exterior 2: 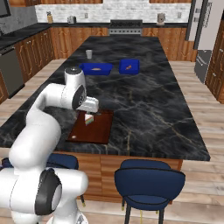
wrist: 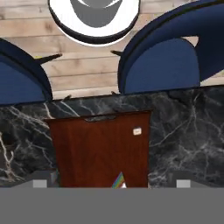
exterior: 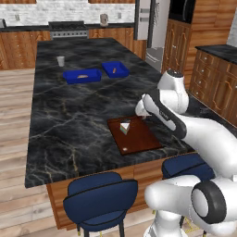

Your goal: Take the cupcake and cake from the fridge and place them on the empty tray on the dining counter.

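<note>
Marble-black and veined, the dining counter (exterior: 69, 115) carries the dark reddish-brown tray (exterior: 139, 141) near its front edge, and I have the arm hung over the tray's far end. On that end sits the cake (exterior: 125, 127), a small cream-white wedge with a rainbow-layered side, resting upright on the wood. From the hand camera I see the fingers (wrist: 111, 183) spread wide to either side of the slice's tip, gripping nothing. A tiny pale thing (wrist: 137, 131) lies on the tray toward the stools; I cannot tell what it is. I judge the cake delivered and this step to be the release. Two blue trays (exterior: 82, 76) and a cup (exterior: 60, 60) stand well apart up the counter. The fridge (exterior: 150, 28) waits beyond the far corner. Next I would lift straight up clear of the slice.
</note>
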Robot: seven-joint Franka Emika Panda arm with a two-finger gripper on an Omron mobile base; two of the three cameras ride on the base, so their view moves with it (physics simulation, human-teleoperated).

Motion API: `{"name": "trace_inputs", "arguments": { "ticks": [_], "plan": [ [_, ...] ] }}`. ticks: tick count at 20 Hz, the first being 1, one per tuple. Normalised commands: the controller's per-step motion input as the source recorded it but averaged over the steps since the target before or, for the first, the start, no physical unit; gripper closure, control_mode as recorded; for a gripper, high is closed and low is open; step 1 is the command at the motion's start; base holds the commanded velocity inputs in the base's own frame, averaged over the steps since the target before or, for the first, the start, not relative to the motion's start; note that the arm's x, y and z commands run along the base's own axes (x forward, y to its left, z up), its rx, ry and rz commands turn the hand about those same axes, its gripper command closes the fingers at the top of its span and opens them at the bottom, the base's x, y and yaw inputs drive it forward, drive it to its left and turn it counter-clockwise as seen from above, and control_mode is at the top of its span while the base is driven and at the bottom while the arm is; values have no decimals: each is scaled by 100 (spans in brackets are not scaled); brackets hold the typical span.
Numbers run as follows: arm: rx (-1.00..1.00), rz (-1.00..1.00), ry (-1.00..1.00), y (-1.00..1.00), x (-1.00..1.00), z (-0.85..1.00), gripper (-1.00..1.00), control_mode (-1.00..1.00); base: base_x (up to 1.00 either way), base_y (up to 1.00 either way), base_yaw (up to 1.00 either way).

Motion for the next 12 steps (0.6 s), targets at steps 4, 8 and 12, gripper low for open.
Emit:
{"name": "trace_inputs", "arguments": {
  "ticks": [4,8,12],
  "plan": [
    [-3,0,-18,-16,-99,21,-100,-100,0,0,0],
    [4,0,-71,-42,-100,-14,-100,-100,0,0,0],
    [3,-1,-62,-20,-100,18,-100,-100,0,0,0]
  ]
}}
